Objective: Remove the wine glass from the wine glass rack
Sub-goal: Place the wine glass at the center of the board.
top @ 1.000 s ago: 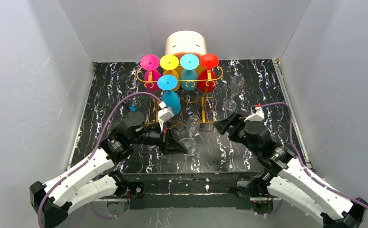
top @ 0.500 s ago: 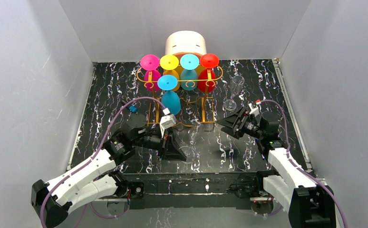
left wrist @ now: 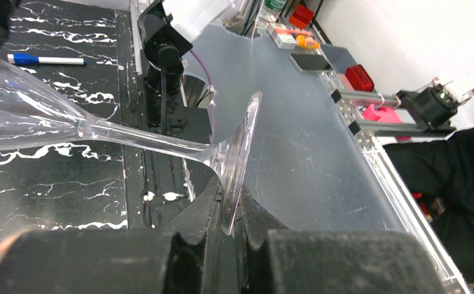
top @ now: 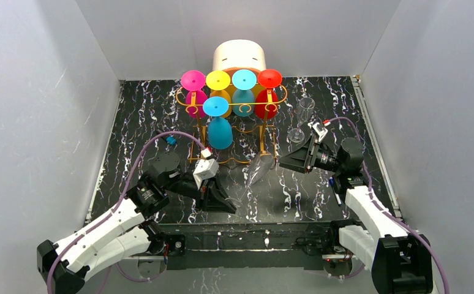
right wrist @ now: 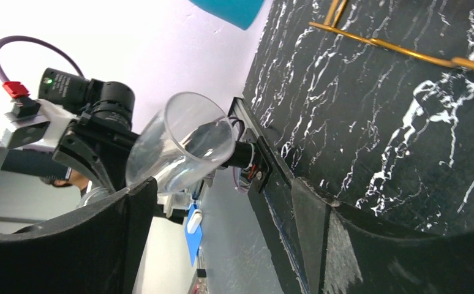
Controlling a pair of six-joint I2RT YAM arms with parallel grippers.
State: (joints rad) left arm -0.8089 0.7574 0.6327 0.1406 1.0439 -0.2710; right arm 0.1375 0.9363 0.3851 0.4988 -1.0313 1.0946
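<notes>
A clear wine glass (top: pixel 258 169) is off the wine glass rack (top: pixel 265 104) and lies tilted over the table in front of it. My left gripper (top: pixel 228 204) is shut on the rim of its round foot (left wrist: pixel 237 159); stem (left wrist: pixel 142 139) and bowl point away to the right. My right gripper (top: pixel 282 164) stands open, facing the bowl's mouth (right wrist: pixel 191 138). The bowl sits just beyond the left finger (right wrist: pixel 133 208), not held by it. Several coloured glasses hang on the rack, a cyan one (top: pixel 220 131) at the front.
A second clear glass (top: pixel 302 116) stands upright right of the rack, close behind my right wrist. A white round box (top: pixel 239 56) sits behind the rack. A blue marker (left wrist: pixel 45 59) lies on the marble-patterned table by the right arm. Grey walls enclose three sides.
The left gripper drew back toward the near edge and tipped the clear glass from near upright to lying over, bowl rightward. The right arm turned toward the bowl.
</notes>
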